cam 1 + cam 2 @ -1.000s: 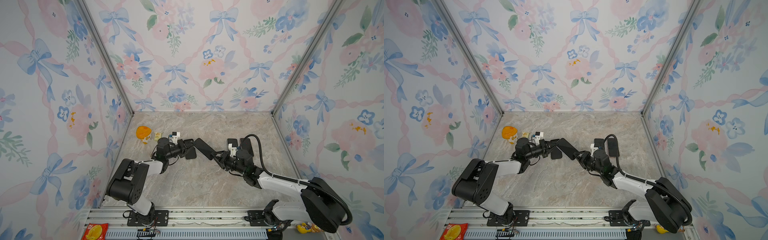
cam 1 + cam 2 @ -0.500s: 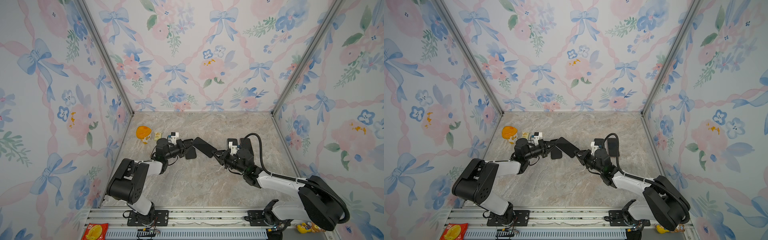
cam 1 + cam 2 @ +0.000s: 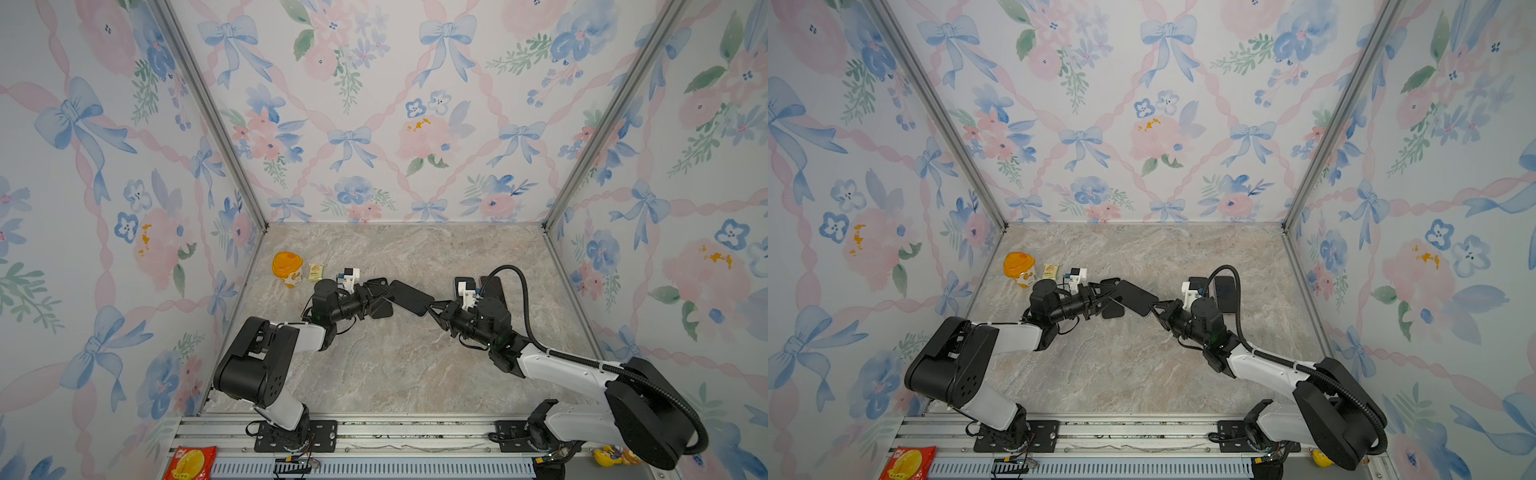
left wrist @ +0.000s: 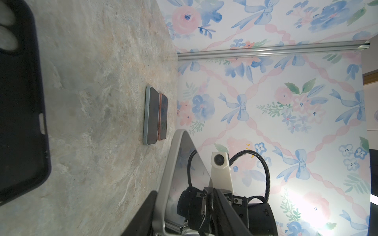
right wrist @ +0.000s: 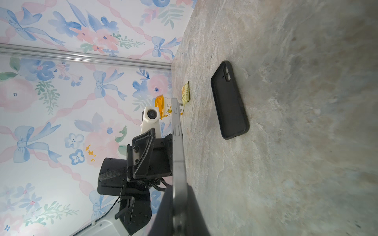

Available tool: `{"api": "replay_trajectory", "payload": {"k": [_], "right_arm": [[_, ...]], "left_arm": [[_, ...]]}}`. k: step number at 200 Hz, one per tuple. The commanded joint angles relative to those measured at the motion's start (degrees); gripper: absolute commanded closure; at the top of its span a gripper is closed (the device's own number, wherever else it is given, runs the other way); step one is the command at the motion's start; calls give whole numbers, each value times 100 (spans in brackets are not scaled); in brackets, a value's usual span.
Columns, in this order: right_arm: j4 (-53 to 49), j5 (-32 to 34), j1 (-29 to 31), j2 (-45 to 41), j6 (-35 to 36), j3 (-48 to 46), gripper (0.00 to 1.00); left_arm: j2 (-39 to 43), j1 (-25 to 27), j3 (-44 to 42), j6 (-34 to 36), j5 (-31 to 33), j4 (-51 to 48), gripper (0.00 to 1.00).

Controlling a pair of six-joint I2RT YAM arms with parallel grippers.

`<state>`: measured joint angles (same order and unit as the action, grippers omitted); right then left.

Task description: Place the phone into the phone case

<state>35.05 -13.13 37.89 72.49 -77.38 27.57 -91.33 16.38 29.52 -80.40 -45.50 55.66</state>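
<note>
Black fingers of the left gripper (image 3: 374,293) are seen parted above the dark phone case (image 3: 383,311), around one end of the phone (image 3: 409,297). A straight withdrawal is advised, so that the case is not nudged. The phone is clamped by the right gripper (image 3: 433,308) and lies at its ten o'clock; the case lies at nine, flat on the marble table (image 3: 374,365).

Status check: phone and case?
Left pincer open beside phone. Right pincer shut on phone, aloft. Phone case empty on table. Two spare phones lie aside.
</note>
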Motion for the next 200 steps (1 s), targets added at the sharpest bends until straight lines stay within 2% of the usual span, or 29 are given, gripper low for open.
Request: {"api": "replay_trajectory", "payload": {"k": [1,26,57,72,85,139,200], "right_arm": [[-689,81,-80,-294,434,14,100],[-1349,167,-122,-607,772,142,100],[-2080,369,-133,-962,1145,277,100],[-2258,407,-141,-1049,1275,333,100],[-2317,401,-141,-1077,1337,366,100],[-2497,339,-139,-1100,1490,426,100],[-2537,328,-141,-1133,1564,438,100]], "left_arm": [[112,-129,-151,359,-91,-39,47],[257,-368,-164,929,-17,-1025,42],[546,-640,110,2001,440,-2958,35],[481,-647,350,2502,671,-3693,30],[319,-640,548,2816,829,-4143,30],[-192,-544,970,3246,1257,-4667,29],[-814,-145,1440,3274,1231,-4688,31]]}}
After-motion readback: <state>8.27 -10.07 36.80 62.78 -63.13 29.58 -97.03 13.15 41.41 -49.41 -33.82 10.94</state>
